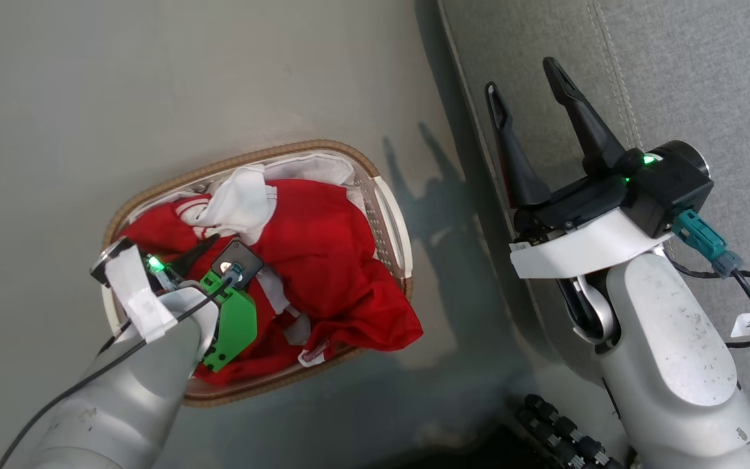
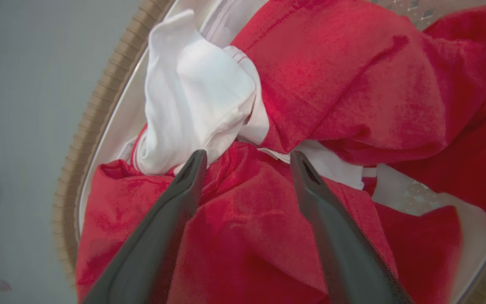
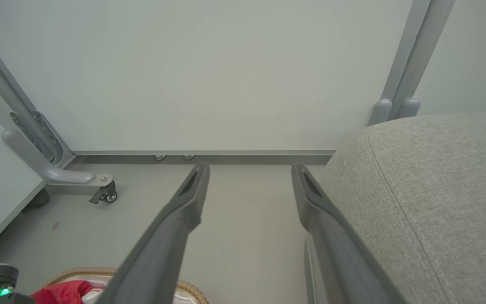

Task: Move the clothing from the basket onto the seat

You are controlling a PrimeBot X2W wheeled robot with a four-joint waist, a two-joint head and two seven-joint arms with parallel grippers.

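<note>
Red, soft jersey clothing (image 2: 352, 84) with white trim lies heaped in the oval white perforated plastic basket (image 1: 389, 215) with its brown woven rim, and one corner of the cloth hangs out over that rim. The left gripper (image 2: 247, 157) is down at the heap, its two long dark fingers spread wide with nothing pinched between them. Red cloth lies in the gap between the tips and runs on beyond them. A bunched fold of white cloth (image 2: 192, 93) sits just past the left fingertip, touching it or very nearly so. Whether the tips press into the fabric cannot be told. Outward of the left finger the basket's rim curves past, with smooth grey floor (image 2: 15, 105) beyond it. The right gripper (image 1: 521, 75) is well apart from the basket, held over the front edge of the large grey woven-fabric upholstered seat (image 1: 674, 78), its fingers likewise wide apart and empty. In the right wrist view, bare floor lies between those tips, and the seat's rounded corner and stitched seam rise just to the right of the right finger. Ahead of both tips stands a pale wall panel (image 3: 226, 76) with a grey metal post (image 3: 411, 55). A small caster wheel (image 3: 109, 195) stands off to the left of the left finger. The basket's rim and a little red cloth show low beside that finger's base.
</note>
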